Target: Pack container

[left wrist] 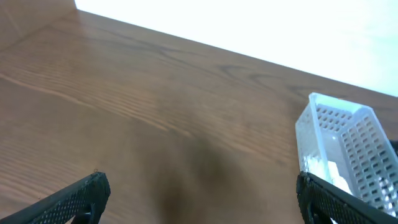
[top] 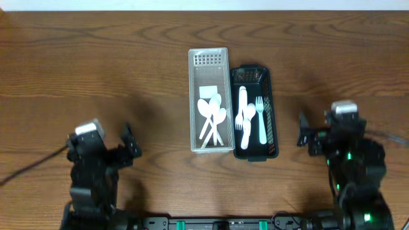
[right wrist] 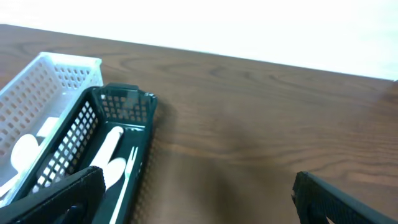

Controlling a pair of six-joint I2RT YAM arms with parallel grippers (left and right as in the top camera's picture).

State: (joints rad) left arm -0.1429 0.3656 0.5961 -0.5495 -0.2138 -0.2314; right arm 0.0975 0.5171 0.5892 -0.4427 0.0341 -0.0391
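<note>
The left claw (left wrist: 202, 183) is spread wide with nothing between its fingers, over the wooden table (top: 96, 64), well to the left of the white basket (top: 208, 59). The right claw (right wrist: 199, 179) is spread just as wide and holds nothing, well to the right of that basket, beyond the black basket (top: 252, 71) touching its right side. White spoons (top: 213, 115) lie in the white basket. White forks (top: 261, 124) lie in the black one.
</note>
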